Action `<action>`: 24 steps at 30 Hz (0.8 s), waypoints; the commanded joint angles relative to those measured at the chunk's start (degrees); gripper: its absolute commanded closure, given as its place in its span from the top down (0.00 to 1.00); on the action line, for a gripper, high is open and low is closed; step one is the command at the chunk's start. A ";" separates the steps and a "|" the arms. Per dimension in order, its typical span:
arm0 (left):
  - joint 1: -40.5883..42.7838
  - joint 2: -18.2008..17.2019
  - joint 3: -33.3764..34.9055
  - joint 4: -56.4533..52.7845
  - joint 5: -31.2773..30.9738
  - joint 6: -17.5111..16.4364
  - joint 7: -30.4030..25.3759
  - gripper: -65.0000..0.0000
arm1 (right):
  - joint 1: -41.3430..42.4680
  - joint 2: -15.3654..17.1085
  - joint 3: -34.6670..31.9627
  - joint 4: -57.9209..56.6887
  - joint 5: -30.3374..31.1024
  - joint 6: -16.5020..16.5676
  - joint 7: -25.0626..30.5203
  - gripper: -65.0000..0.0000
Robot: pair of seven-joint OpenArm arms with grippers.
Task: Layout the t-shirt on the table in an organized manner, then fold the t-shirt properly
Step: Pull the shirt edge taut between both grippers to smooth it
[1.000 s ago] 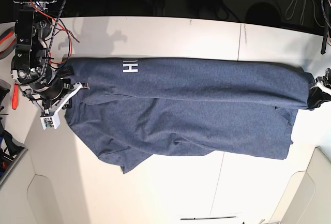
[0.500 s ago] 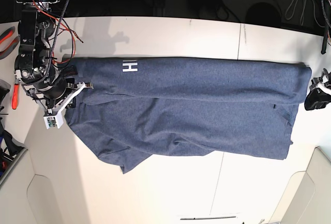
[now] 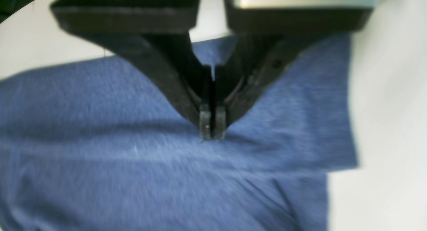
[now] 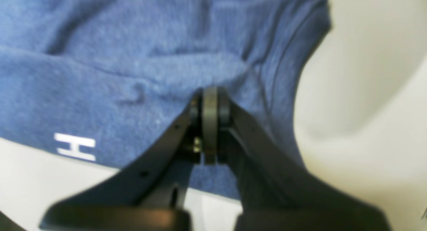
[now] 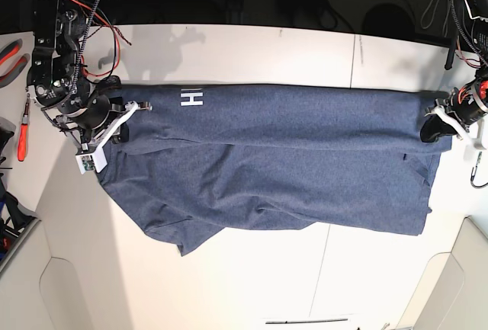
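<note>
Through my left wrist camera, the one t-shirt (image 3: 133, 151) fills most of the frame as heathered blue cloth lying on the pale counter (image 3: 383, 124), its edge ending toward the right. My left fingers (image 3: 211, 124) point down at it, the two tips pressed flat against each other at a low ridge of fabric; I cannot tell whether any cloth is caught between them. Through my right wrist camera, the same blue cloth spreads over the upper frame with a white letter H (image 4: 76, 146) printed near its lower edge and the counter (image 4: 350, 90) bare to the right. My right fingers (image 4: 210, 107) are clenched, tips together against a small bunched fold; whether they hold it is not clear. From the base camera, the t-shirt (image 5: 290, 162) lies stretched lengthwise across the counter (image 5: 252, 48), folded over itself along its length. My right arm reaches the left end (image 5: 126, 115), my left arm the right end (image 5: 436, 126): one shirt, two arms.
</note>
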 commanded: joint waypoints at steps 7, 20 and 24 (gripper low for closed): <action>-0.70 -1.25 10.14 -2.29 4.87 2.60 -0.98 0.00 | 0.74 0.37 0.22 -6.58 -1.49 -1.64 0.79 0.00; 7.41 -1.25 5.95 -2.23 -2.36 2.19 5.95 0.00 | -7.39 2.80 0.22 -3.48 2.56 1.09 -5.38 0.00; 11.13 -1.25 2.05 -0.83 -5.86 0.42 5.97 0.00 | -11.06 4.20 0.24 1.20 2.36 0.90 -5.40 0.00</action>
